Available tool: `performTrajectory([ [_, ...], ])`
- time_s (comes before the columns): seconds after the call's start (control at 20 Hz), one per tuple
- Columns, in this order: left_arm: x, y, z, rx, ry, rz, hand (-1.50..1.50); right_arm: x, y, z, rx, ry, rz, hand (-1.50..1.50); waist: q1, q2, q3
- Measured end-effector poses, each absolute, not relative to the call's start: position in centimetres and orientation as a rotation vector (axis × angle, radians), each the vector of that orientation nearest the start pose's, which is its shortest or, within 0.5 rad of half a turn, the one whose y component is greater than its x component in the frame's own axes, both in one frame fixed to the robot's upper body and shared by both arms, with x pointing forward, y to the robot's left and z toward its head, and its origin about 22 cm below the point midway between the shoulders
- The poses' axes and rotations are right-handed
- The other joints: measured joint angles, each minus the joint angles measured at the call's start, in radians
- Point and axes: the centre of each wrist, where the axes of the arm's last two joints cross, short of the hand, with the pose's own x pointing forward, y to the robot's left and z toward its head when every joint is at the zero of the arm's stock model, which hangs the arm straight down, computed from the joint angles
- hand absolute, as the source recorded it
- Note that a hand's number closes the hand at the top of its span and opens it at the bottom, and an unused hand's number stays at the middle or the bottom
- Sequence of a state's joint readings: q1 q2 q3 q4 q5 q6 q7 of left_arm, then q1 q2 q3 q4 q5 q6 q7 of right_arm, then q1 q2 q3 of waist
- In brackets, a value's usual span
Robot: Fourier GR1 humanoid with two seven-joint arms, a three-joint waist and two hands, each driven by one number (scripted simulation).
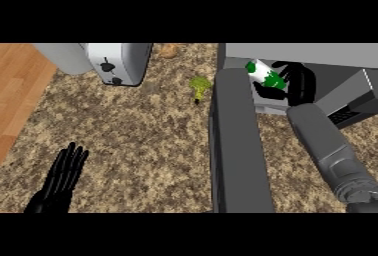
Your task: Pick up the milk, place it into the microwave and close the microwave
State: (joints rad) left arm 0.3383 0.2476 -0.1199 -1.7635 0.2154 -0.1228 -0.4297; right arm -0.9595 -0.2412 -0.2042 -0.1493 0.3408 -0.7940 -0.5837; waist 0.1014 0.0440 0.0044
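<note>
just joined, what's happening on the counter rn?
The right hand holds the milk at the opening of the microwave, whose door stands wide open. The milk is not yet released and the door not yet closed. The left hand rests open at the lower left of the view.
</note>
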Motion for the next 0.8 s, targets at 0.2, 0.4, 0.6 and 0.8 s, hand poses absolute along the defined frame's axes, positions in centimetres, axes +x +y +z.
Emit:
performTrajectory([
  [0.2,16.1,27.4,-0.4,-0.135,-1.849,-0.114,-1.50,41.9,-25.8,0.3,-1.108,-1.687,0.346,-1.50,0.012,0.006,0.000],
  [0.4,16.4,26.9,-0.4,-0.133,-1.849,-0.129,-1.50,42.2,-25.5,0.7,-1.126,-1.673,0.383,-1.50,0.020,0.009,0.000],
  [0.6,16.8,26.7,-0.4,-0.138,-1.852,-0.140,-1.50,42.3,-24.6,0.6,-1.073,-1.682,0.423,-1.50,0.024,0.010,0.001],
  [0.8,16.6,26.5,-0.8,-0.158,-1.849,-0.141,-1.50,42.3,-24.1,0.5,-0.971,-1.709,0.425,-1.50,0.021,0.009,0.002],
])
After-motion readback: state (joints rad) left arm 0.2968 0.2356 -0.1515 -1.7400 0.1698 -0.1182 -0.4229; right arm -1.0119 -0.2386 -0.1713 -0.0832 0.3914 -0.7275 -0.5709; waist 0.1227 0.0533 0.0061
